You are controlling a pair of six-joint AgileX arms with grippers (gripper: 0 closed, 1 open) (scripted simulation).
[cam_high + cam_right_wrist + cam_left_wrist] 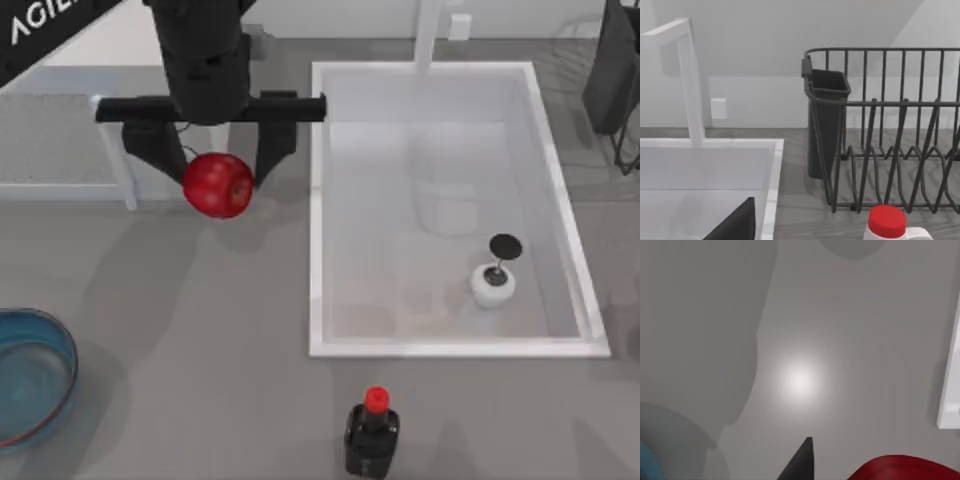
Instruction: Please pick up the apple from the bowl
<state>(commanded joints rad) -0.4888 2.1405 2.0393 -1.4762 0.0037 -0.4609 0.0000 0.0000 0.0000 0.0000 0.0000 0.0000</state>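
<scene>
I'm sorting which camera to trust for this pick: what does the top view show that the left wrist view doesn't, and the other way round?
Top view alone: the whole round glossy red apple held between the left gripper fingers, well clear of the blue-tinted glass bowl, plus the white sink basin, the dark red-capped bottle, and the small white round object with a black disc. Left wrist view alone: a bright glare spot on the grey countertop. Both: apple, bowl edge, sink rim, countertop.

Grey counter (200, 330), apparently white sink (420, 349)
</scene>
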